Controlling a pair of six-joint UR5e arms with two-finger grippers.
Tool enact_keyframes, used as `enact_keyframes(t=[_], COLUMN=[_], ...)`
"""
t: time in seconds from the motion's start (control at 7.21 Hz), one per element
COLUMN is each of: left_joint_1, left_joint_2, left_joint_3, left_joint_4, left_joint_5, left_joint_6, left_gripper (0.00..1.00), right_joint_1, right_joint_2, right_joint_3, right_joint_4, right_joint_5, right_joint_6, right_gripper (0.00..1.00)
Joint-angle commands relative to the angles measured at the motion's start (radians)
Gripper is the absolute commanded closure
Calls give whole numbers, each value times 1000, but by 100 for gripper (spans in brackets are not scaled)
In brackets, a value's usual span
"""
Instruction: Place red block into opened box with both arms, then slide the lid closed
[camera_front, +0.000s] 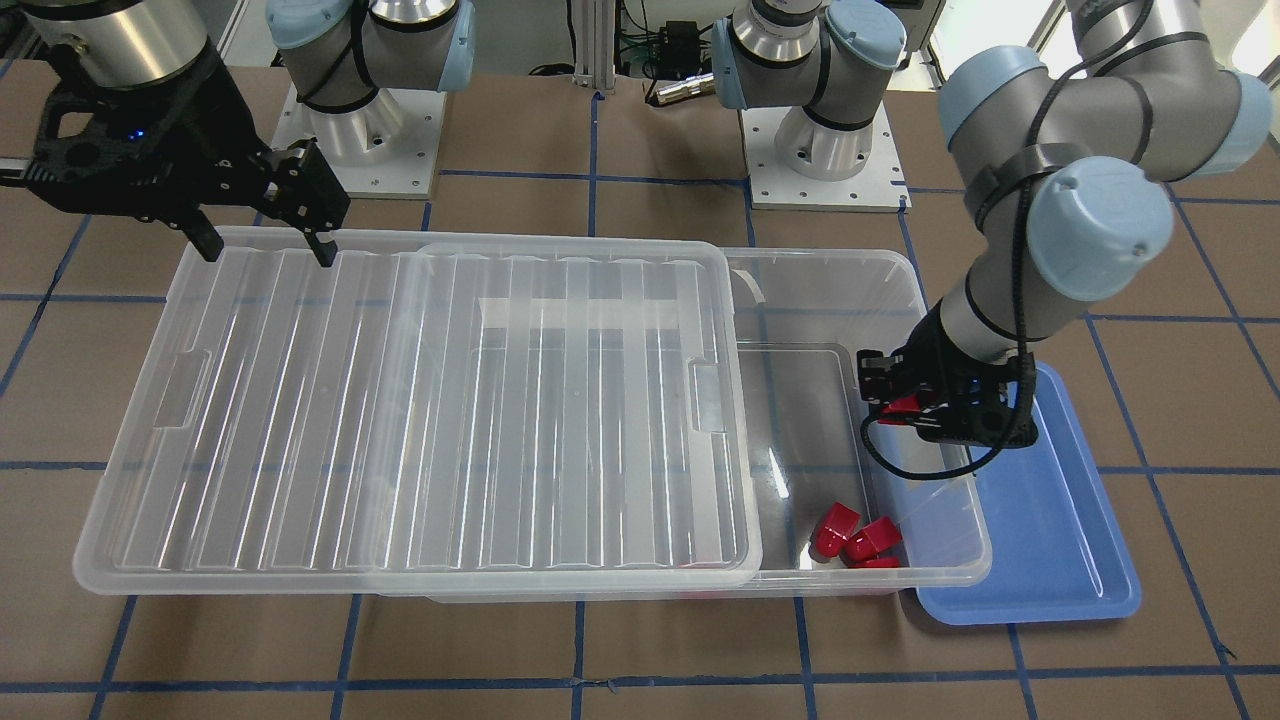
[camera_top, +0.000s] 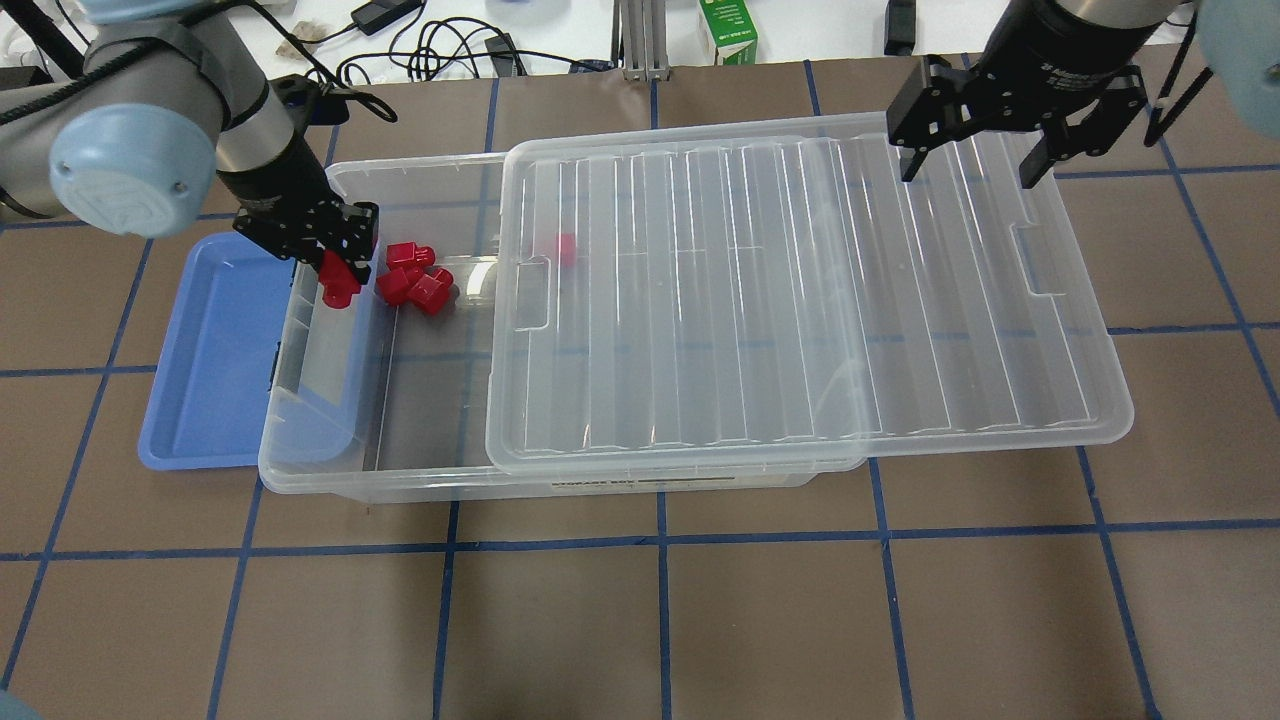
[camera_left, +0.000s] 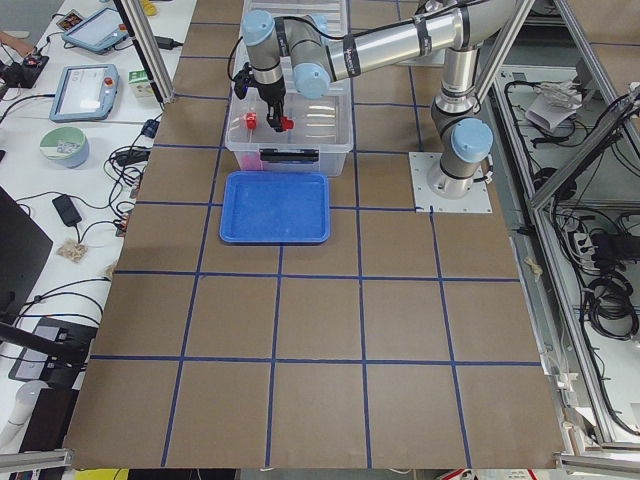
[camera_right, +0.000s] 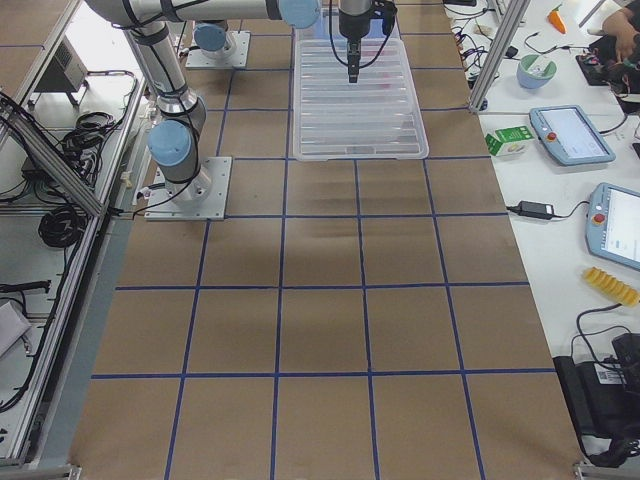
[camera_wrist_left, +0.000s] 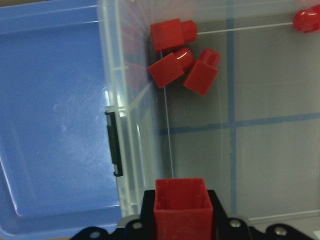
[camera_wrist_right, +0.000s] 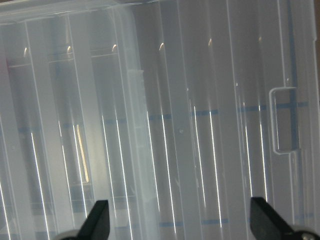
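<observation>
The left pincer (camera_top: 342, 268) is gripping the red block (camera_wrist_left: 181, 207) over the open end of the box (camera_top: 420, 168) — seemingly just inside its wall. The right pincer (camera_top: 968, 178) is hovering open above the lid (camera_top: 800, 300) — release is coming next, then sliding the lid shut

Box (camera_top: 420, 392), blue tray (camera_top: 215, 350) on table (camera_top: 640, 620)
</observation>
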Motion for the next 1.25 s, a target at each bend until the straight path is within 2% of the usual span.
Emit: enact_keyframes(t=[0.0, 0.28, 0.55, 0.97, 1.11], left_joint_1=[-68, -37, -28, -36, -36], left_joint_2=[8, -9, -18, -34, -41], left_joint_3=[-106, -243, -259, -300, -311], left_joint_4=[83, 288, 289, 291, 294], left_joint_5=[6, 0, -2, -3, 0], left_joint_6=[-88, -64, -61, -81, -85], left_gripper=[92, 92, 92, 92, 88], right_joint_1=[23, 23, 23, 20, 10], right_joint_2=[11, 10, 16, 33, 39], right_joint_3=[1, 1, -2, -16, -23], right_joint_4=[-2, -2, -18, -20, -14], right_joint_5=[-3, -5, -86, -75, -75], right_joint_6=[25, 13, 8, 7, 7], right_gripper=[0, 0, 2, 0, 0])
